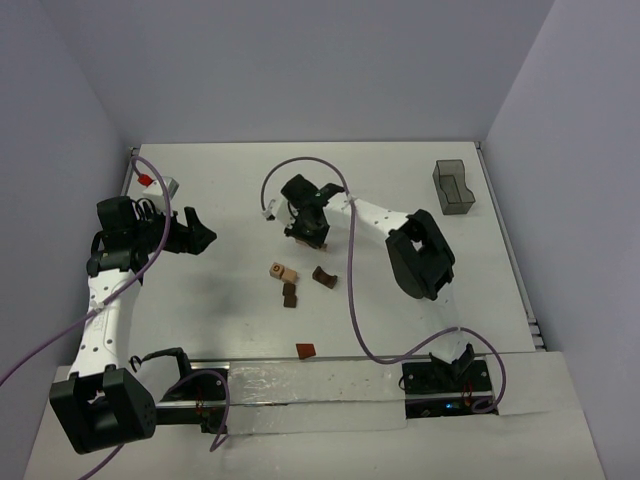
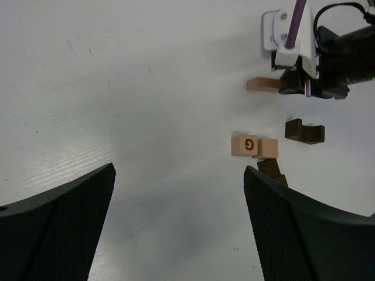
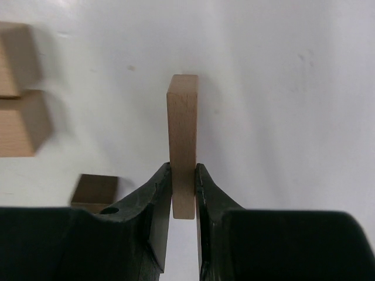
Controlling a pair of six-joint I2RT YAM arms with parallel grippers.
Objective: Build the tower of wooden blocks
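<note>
On the table [image 1: 230,190], at its centre: no wood block tower is yet standing. Its pieces lie loose: two tan cubes [image 1: 284,272] touching side by side, two dark brown blocks [image 1: 291,294] just near of them, a notched dark block [image 1: 323,277] just to their right, and a reddish-brown block [image 1: 305,349] apart, towards the near edge.
Piece in hand: a tan plank [image 3: 183,146] is held on edge just far of the cubes. Whether it touches the table cannot be told.
Right gripper [image 3: 183,178]: clenched across the thickness of the tan plank at one end, with most of its length projecting past the fingertips.
Left gripper [image 2: 179,170]: jaws spread wide with nothing between them, well to the left of the pieces.
Step judged in hand: the plank is being placed as a course of the tower.
Method advised: the plank should be kept level and lowered squarely. It should be seated fully before release, and the jaws withdrawn straight.
Risk judged: the end grip leaves the long overhang free to swing, so the cubes could be knocked apart.
Far right: a grey bin [image 1: 453,186] is noted, well apart and not concerned.
</note>
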